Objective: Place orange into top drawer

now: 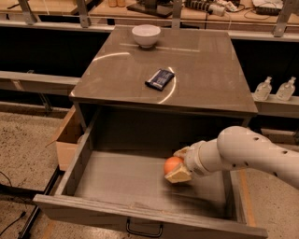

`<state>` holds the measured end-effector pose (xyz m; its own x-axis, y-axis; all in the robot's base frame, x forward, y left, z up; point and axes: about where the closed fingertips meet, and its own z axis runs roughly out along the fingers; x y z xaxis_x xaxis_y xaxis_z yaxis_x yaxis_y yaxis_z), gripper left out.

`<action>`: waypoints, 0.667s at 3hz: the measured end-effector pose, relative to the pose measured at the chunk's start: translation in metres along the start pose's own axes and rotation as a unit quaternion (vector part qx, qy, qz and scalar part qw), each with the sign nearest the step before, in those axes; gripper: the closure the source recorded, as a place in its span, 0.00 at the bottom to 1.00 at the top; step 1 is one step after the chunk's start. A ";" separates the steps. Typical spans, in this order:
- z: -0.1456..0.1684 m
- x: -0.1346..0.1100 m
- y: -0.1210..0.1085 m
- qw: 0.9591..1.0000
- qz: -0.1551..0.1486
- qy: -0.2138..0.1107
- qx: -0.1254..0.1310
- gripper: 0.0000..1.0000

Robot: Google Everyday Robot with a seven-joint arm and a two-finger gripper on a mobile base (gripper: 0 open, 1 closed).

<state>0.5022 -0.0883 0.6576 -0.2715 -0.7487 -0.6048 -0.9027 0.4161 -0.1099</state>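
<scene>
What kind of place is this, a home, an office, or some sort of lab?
Probably a robotics lab or workshop: workbenches strewn with cables run along the back, the floor is speckled and hard, and a robot gripper is letting go of the orange inside the open top drawer.
</scene>
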 end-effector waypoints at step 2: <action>-0.004 -0.005 0.012 1.000 0.004 0.000 -0.015 0.00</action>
<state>0.4913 -0.0820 0.6626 -0.2783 -0.7458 -0.6053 -0.9100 0.4063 -0.0823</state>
